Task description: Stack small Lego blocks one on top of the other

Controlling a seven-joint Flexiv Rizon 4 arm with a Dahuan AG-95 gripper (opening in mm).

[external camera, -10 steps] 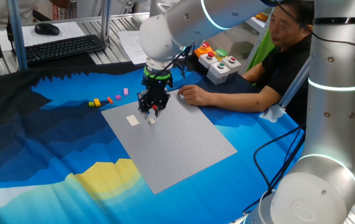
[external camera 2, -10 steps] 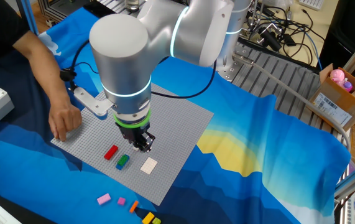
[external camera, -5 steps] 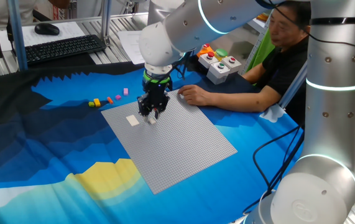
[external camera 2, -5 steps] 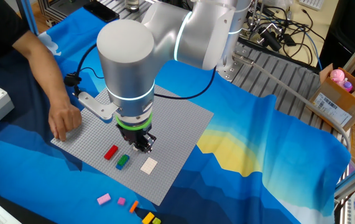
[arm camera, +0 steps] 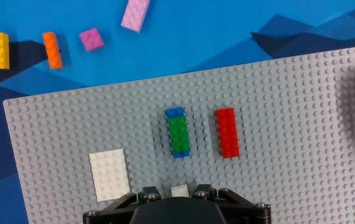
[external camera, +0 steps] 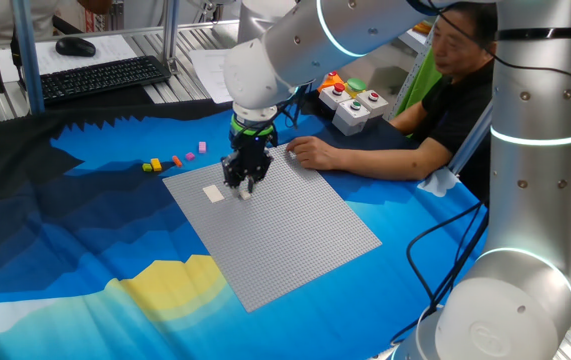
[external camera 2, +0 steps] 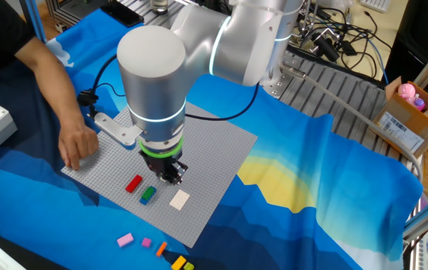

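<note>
One stack exists: a green brick (arm camera: 178, 135) sits on a blue brick (arm camera: 175, 113), just ahead of the fingers (arm camera: 179, 192). These stand open around a small white brick (arm camera: 179, 190). The red brick (arm camera: 227, 132) beside the stack and the loose bricks (arm camera: 51, 50) beyond the baseplate (arm camera: 301, 124) remain unstacked.

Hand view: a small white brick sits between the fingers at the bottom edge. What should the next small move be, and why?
Probably close the gripper on the small white brick. It sits on the grey baseplate between the fingers, apparently not clamped yet, and the gripper points straight down over it. The green-on-blue stack nearby looks like a possible destination.
</note>
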